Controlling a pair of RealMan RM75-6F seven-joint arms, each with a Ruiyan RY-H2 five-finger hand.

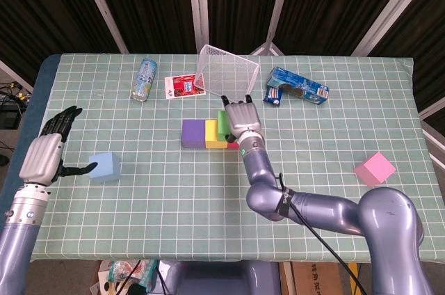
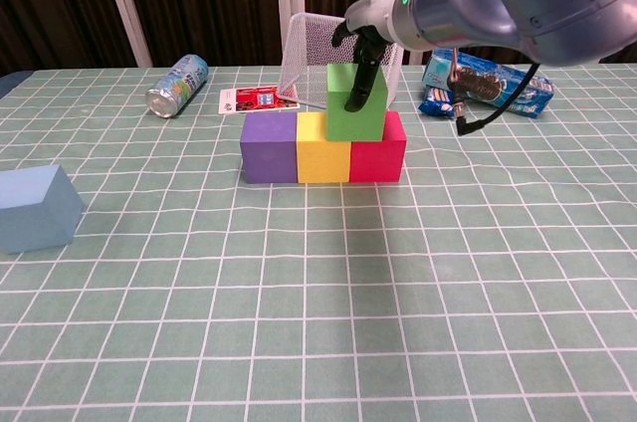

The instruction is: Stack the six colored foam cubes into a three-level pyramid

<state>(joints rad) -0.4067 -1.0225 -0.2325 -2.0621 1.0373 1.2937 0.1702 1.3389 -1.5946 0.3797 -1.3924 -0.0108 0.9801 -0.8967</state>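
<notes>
From the head view, six foam cubes are on the table: a purple cube, a yellow cube and a red cube make a touching row near the middle, the red one mostly hidden; a green cube sits on top, over the yellow-red seam; a light blue cube lies alone at the left and a pink cube alone at the right; one drink can lies on its side at the far left, with one red card, one wire mesh basket and one blue snack packet along the far side; the right hand reaches over the row with its fingers down on the green cube, holding it; the left hand hangs beside the light blue cube, fingers spread and empty, one finger pointing at the cube; the table wears a green grid cloth, with dark curtains and white poles behind.

From the chest view, the purple cube, yellow cube and red cube stand flush; the green cube rests on the yellow and red, a dark finger of the right hand pressed down its near face; the light blue cube sits at the left edge; the can, card, basket and packet lie beyond; the left hand does not show here.
</notes>
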